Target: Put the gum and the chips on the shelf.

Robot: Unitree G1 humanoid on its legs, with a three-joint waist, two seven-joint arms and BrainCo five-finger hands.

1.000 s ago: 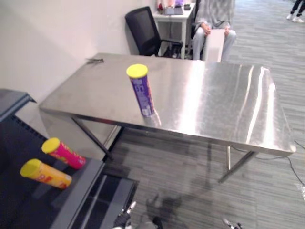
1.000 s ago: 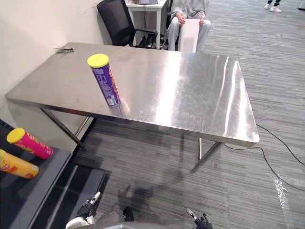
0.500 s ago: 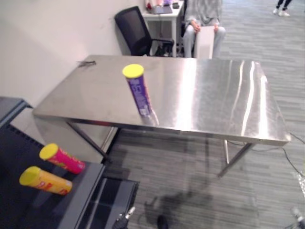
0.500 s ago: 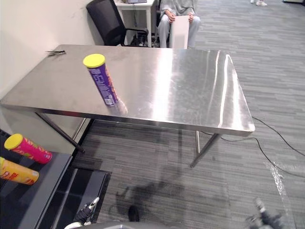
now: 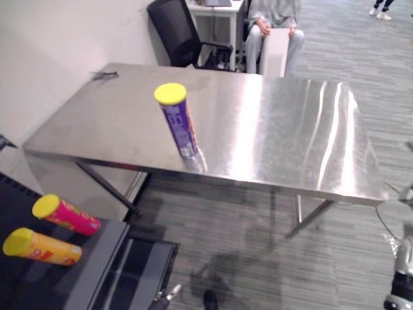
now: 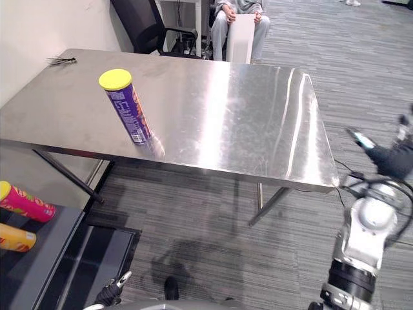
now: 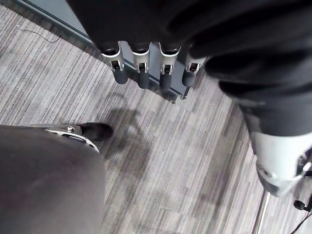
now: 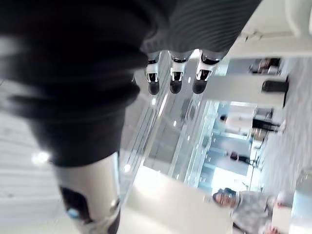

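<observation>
At 8 o'clock a pink cylindrical can with a yellow lid (image 5: pixel 66 214) and an orange cylindrical can with a yellow lid (image 5: pixel 42 246) stand side by side on the dark shelf (image 5: pixel 87 274). The left hand (image 6: pixel 113 289) hangs at 7 o'clock over the floor. The purple cylindrical chips can with a yellow lid (image 5: pixel 179 126) stands upright at 10 o'clock near the front edge of the stainless steel table (image 5: pixel 290 129), well apart from both hands. The right hand (image 6: pixel 389 160) has risen to 3 o'clock beside the table's right end; half a second ago it was low at 5 o'clock, while the purple can has stayed put. Both hands have straight fingers (image 7: pixel 141 73) and seem to hold nothing.
</observation>
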